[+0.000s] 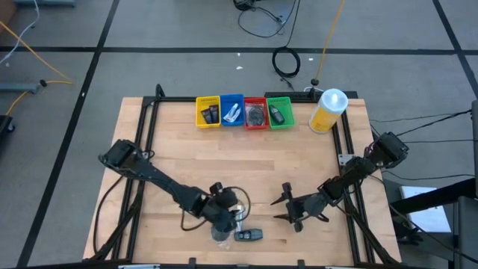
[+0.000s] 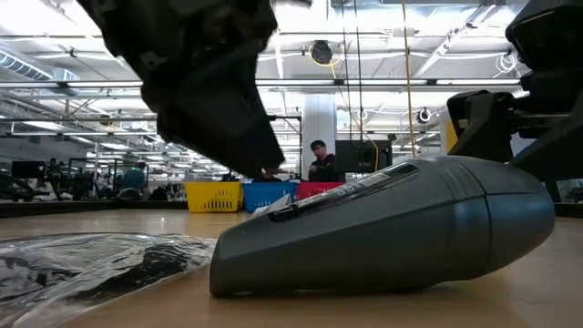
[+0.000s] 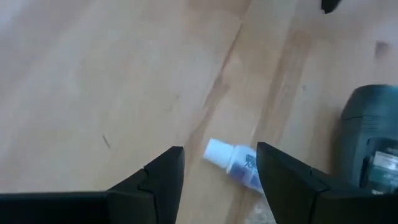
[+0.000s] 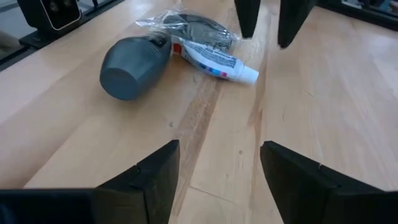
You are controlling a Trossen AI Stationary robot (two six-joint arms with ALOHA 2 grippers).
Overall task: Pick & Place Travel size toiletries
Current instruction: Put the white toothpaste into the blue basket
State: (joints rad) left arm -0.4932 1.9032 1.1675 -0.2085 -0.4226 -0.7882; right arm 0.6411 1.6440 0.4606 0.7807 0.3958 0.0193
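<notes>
My left claw (image 3: 219,180) hangs spread right over the little white tube (image 3: 235,165) near the table's (image 1: 179,157) front edge. The tube's cap end pokes out between my fingers, and its length runs slantwise across the gap, so I judge a small wrist turn is needed before closing. The dark bottle (image 3: 372,146) lies just beside it. My right claw (image 4: 219,180), also spread, waits nearby, farther off.

No lettering can be read anywhere. The small white tube (image 4: 214,60) carries a printed label with blue and red marks, too blurred to make out. The dark grey bottle (image 2: 392,228) has raised marks along its upper side, equally unreadable. The yellow bottle (image 1: 327,110) shows no legible print.
</notes>
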